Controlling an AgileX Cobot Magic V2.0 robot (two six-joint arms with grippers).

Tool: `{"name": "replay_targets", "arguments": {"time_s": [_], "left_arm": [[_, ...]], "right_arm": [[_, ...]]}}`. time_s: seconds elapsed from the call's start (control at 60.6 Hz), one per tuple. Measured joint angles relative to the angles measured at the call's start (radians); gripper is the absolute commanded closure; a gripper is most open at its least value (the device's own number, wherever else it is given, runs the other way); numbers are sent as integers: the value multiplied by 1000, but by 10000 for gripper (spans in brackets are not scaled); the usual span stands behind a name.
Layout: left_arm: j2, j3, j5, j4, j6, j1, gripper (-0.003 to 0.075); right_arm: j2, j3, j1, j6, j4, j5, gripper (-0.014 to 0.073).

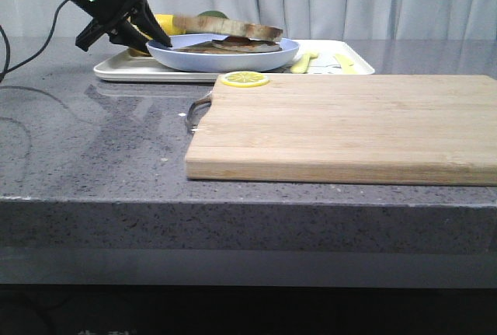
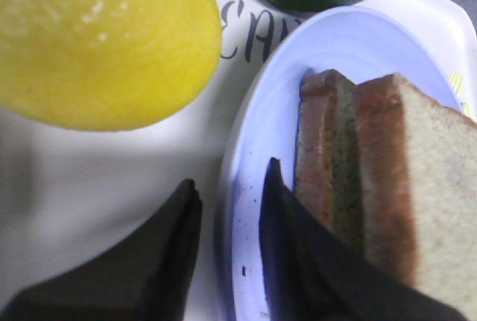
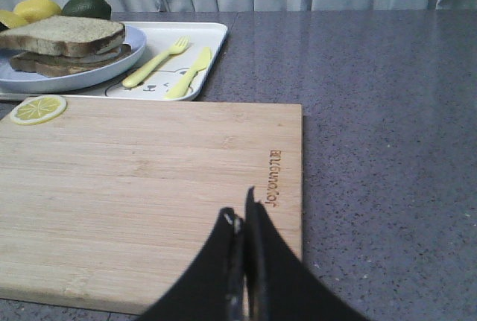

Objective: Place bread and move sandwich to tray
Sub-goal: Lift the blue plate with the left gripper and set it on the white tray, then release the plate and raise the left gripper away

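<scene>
Front: board (image 1: 342, 127) with lemon slice nearest; behind, sandwich (image 1: 223, 47) under bread (image 1: 227, 26), on tray (image 1: 124, 69). Left wrist: left gripper (image 2: 229, 205) slightly parted astride plate rim; snagging on withdrawal risks dragging plate. Right wrist: right gripper (image 3: 242, 224) closed, empty, over board

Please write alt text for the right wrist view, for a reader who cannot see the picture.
A shut black right gripper hovers over a pale wooden cutting board bearing one yellow lemon slice. Behind it, a white rectangular tray holds a brown-crusted bread sandwich on a round pale-blue plate, plus a yellow fork and knife.
</scene>
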Motion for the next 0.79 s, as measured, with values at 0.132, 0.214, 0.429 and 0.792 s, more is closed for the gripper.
{"name": "replay_targets", "arguments": {"time_s": [0.132, 0.214, 0.429, 0.792], "left_arm": [[0, -35, 18, -4, 0, 9, 458], [0, -81, 31, -6, 0, 19, 519], [-2, -152, 35, -15, 1, 34, 738], [-128, -152, 45, -13, 1, 59, 741]], "right_arm": [[0, 0, 0, 0, 0, 0, 657], [0, 0, 0, 0, 0, 0, 657], [0, 0, 0, 0, 0, 0, 657], [0, 0, 0, 0, 0, 3, 657]]}}
